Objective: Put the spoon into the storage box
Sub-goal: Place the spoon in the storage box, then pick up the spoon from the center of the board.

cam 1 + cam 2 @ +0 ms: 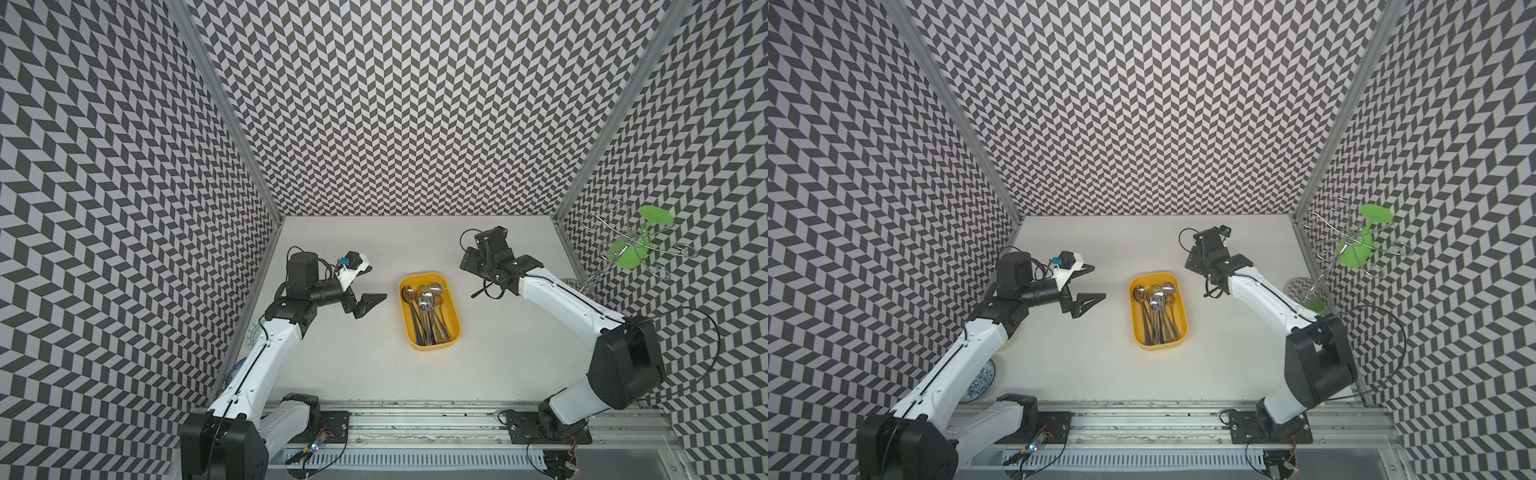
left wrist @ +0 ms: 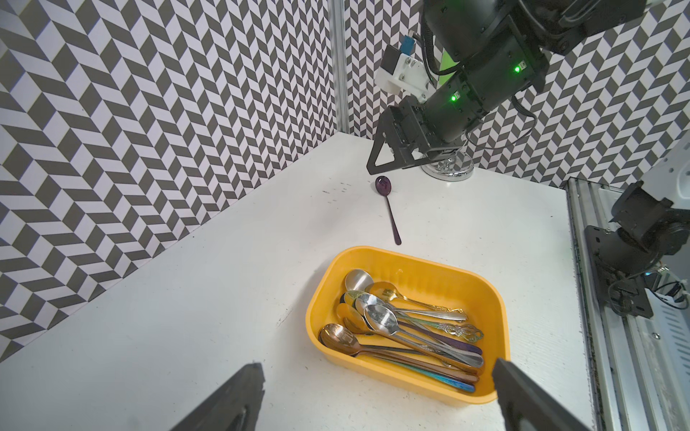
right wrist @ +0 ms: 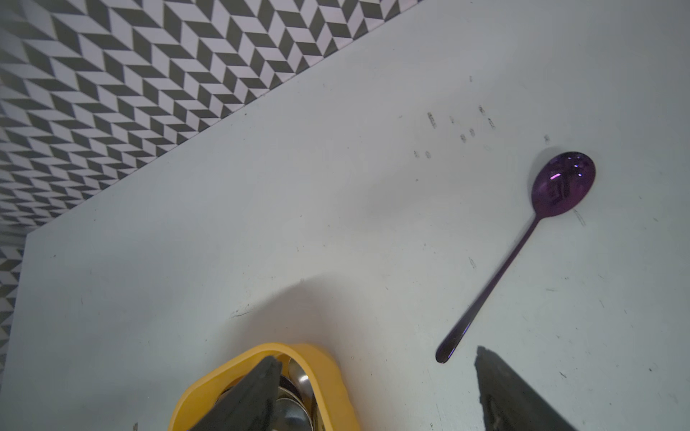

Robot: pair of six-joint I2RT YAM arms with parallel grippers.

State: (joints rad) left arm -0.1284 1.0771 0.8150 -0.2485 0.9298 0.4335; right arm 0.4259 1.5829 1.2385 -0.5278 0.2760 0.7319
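Observation:
A purple spoon (image 3: 522, 253) lies flat on the white table, its handle end near the far corner of the yellow storage box (image 1: 432, 347). The left wrist view shows the spoon (image 2: 389, 212) between the storage box (image 2: 410, 253) and my right gripper (image 2: 392, 164). My right gripper (image 3: 377, 377) hovers open over the table, one finger above the box corner (image 3: 336, 384) and the other beside the spoon's handle tip, holding nothing. Several metal spoons (image 1: 428, 307) lie inside the box. My left gripper (image 1: 372, 284) stands open and empty left of the box (image 1: 1160, 345).
A wire rack with a green goblet (image 1: 631, 245) stands at the right wall on a chrome base (image 2: 448, 169). Patterned bowls (image 1: 982, 380) sit at the left edge, partly under my left arm. A metal rail (image 1: 415, 419) runs along the table front.

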